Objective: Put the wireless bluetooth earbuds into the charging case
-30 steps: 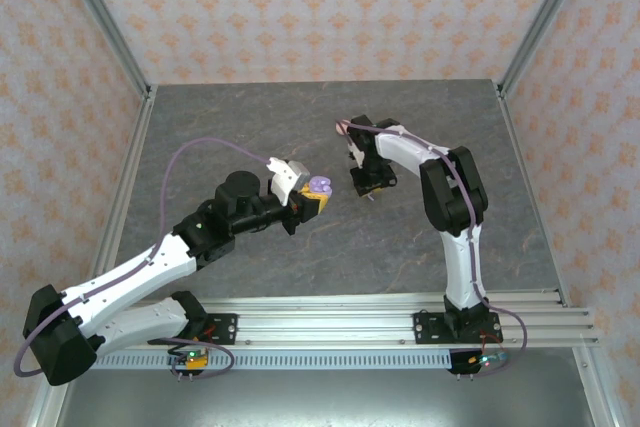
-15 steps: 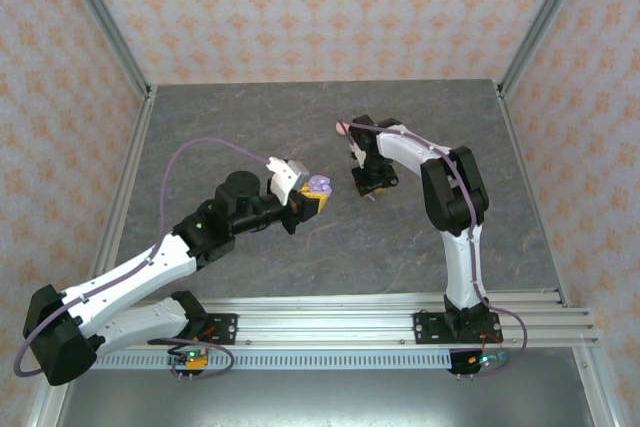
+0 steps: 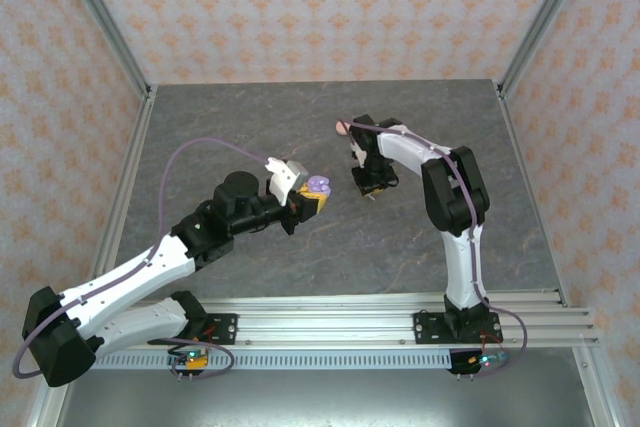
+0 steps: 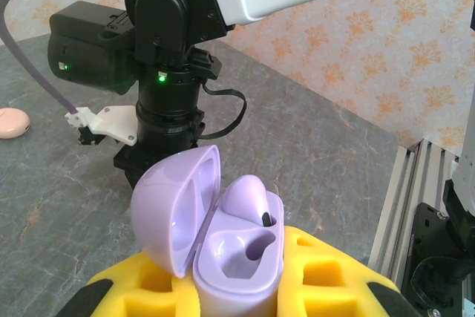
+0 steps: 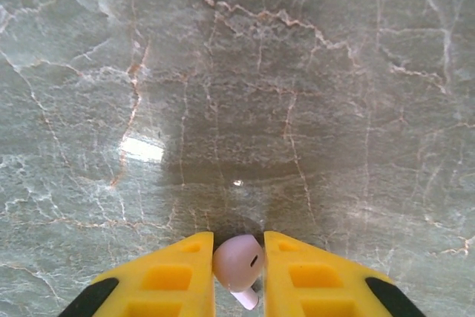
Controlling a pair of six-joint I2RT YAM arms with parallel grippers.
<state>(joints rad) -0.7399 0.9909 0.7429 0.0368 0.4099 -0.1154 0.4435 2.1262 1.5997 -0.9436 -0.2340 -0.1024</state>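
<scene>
Right gripper: yellow fingers nearly closed, clamped on both sides of pale lilac earbud, bottom centre, over marble table.
Left gripper: pinching open lilac case, lower centre; second earbud seated inside.

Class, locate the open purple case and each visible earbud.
Purple case (image 4: 231, 296), left wrist view, base front wall.
Seated earbud (image 4: 243, 197), left wrist view, rounded top.
Gripped earbud (image 5: 236, 260), right wrist view, bulb.

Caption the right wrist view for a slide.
Yellow jaws closed on a lilac earbud, marbled tabletop beyond.
</scene>
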